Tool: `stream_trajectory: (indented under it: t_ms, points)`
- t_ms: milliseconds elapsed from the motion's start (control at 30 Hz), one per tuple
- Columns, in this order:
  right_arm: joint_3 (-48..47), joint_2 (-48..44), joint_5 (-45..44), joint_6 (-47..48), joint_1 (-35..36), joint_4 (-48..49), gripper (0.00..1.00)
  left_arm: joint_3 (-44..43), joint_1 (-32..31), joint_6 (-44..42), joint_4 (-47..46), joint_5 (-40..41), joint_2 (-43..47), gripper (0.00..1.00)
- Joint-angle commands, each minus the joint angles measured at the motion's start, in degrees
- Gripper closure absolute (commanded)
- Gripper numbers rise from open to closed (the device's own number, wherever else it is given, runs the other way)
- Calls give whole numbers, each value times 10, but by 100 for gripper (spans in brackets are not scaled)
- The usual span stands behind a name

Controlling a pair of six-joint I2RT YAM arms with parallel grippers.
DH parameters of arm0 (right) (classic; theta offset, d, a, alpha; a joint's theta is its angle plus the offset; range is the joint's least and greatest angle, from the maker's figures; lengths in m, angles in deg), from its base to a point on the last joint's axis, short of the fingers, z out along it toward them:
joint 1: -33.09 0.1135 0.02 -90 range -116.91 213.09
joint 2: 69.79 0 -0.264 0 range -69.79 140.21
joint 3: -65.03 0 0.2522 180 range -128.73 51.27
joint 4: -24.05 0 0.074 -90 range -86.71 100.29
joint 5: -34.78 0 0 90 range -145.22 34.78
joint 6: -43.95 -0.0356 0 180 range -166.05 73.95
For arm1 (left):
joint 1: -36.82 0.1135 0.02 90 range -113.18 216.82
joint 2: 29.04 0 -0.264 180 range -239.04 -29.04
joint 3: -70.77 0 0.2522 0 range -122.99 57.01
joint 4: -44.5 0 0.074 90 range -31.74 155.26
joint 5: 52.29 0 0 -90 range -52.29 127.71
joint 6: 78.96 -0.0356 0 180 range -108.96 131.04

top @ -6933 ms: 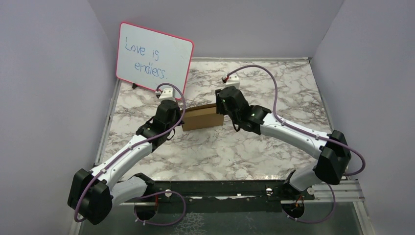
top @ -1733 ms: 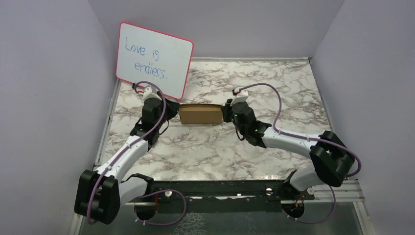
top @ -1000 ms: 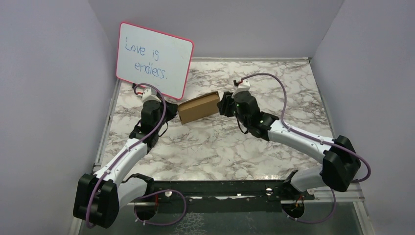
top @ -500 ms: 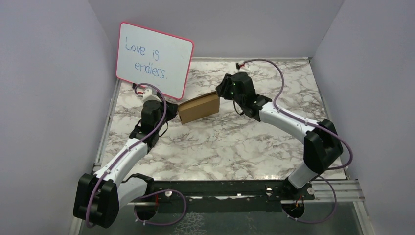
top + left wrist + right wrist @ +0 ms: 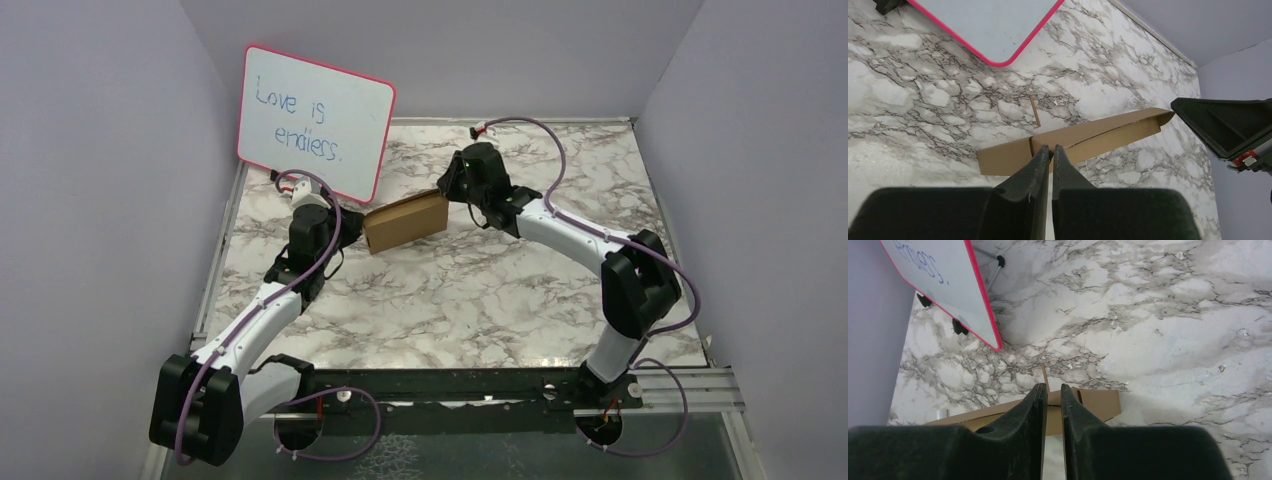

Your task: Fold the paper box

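The paper box [image 5: 405,222] is a flattened brown cardboard piece lying askew on the marble table, its right end further back. My left gripper [image 5: 358,226] is at its left end. In the left wrist view the jaws [image 5: 1049,148] are closed on the box's near edge [image 5: 1088,137], with a thin flap standing edge-on beyond the tips. My right gripper [image 5: 443,192] is at the box's far right corner. In the right wrist view its jaws [image 5: 1053,387] leave a narrow slit over the box [image 5: 1098,402], and a thin upright flap runs into the slit.
A pink-framed whiteboard [image 5: 315,120] stands at the back left, close behind my left gripper; its black feet [image 5: 959,326] rest on the marble table [image 5: 470,300]. Lilac walls enclose the left, back and right sides.
The box's right end swung toward the back, so it lies askew. My right arm swung round from the box's right end to its far right corner. The left gripper turned and shifted a little.
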Motion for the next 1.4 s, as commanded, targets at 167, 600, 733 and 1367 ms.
stream_trajectory:
  t_ms: [167, 600, 733, 1367]
  points:
    - [111, -36, 34, 28, -4, 43, 82, 8, 0, -26, 84, 6, -11, 94]
    - [223, -63, 18, 83, -3, 112, 83, 35, -1, -21, 104, 6, 4, 87]
    - [246, -64, 18, 92, -4, 131, 83, 43, 0, -15, 105, 5, 5, 79]
    - [273, -53, 27, 153, -4, 164, 79, 16, 32, 8, 93, -90, 29, 53]
